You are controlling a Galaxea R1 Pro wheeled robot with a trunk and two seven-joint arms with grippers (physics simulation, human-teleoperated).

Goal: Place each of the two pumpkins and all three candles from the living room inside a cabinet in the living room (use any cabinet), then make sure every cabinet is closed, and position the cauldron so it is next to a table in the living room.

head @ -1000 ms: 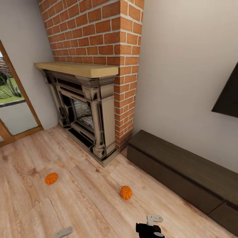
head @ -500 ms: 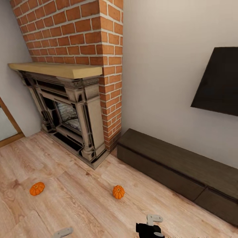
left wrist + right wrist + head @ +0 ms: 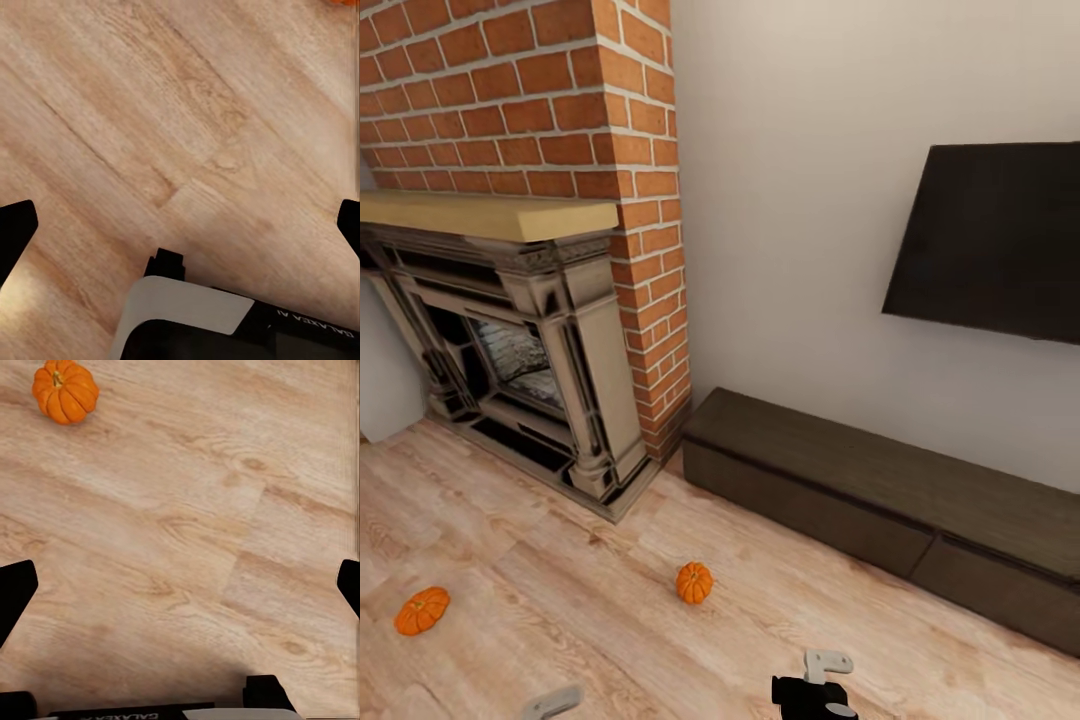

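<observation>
Nearer pumpkin [image 3: 694, 582] ahead-left of the spread, empty right gripper [image 3: 827, 668], closer than the left gripper [image 3: 552, 702].

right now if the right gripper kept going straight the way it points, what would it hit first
Most likely bare wooden floor: the right gripper looks down on open planks between its spread fingers. The pumpkin sits off to one side, outside that line, though depth is unclear.

orange ribbed pumpkins [image 3: 694, 582] — dark brown cabinet [image 3: 880, 500], red-brick fireplace [image 3: 520, 120].
</observation>
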